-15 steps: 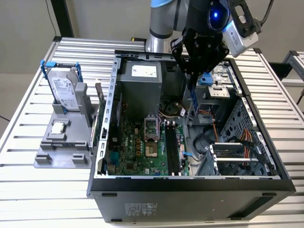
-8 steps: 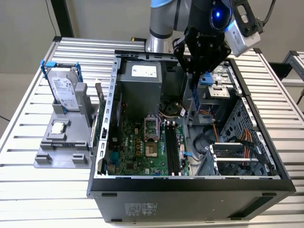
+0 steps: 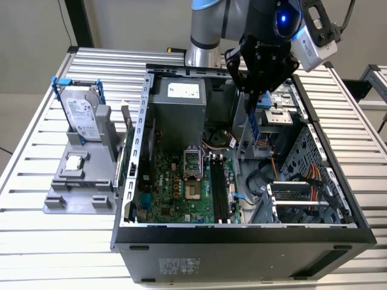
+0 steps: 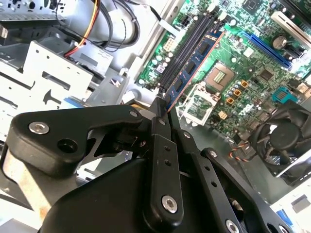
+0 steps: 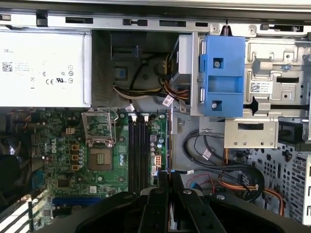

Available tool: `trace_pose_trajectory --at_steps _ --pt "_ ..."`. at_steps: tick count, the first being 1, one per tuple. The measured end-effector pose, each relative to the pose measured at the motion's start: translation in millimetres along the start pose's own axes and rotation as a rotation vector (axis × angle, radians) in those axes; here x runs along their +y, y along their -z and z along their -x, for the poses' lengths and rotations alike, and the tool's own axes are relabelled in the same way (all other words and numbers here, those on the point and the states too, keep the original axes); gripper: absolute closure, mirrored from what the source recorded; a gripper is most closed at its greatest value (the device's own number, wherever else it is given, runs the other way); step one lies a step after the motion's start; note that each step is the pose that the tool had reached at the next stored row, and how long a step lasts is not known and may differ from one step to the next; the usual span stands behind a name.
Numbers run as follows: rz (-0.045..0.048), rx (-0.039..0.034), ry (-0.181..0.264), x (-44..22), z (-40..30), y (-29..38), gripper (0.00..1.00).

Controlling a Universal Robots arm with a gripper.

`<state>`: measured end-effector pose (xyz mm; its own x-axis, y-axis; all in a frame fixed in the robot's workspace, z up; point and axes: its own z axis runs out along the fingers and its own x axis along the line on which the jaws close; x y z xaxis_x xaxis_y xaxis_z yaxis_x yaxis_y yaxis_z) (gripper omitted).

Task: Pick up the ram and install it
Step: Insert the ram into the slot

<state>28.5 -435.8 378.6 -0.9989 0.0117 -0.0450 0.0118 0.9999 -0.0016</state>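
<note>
The black, hinged metal jaws are clamped on one end of the ram (image 3: 254, 121), a thin, flat blue-black stick with chips along it. It hangs almost upright, its long axis pointing down into the open tower case (image 3: 242, 232) near the case's far edge, beside the boxy grey power supply (image 3: 178, 103). Below it, the long dark memory slots (image 3: 218, 187) on the green motherboard lie uncovered. The case rests on a ribbed metal surface (image 3: 36, 241).
</note>
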Motion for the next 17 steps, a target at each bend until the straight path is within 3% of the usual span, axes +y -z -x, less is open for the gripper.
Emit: trace_pose_trajectory --at_steps 17 --pt "0.0000 0.0000 0.000 0.0 -2.0 0.1 1.00"
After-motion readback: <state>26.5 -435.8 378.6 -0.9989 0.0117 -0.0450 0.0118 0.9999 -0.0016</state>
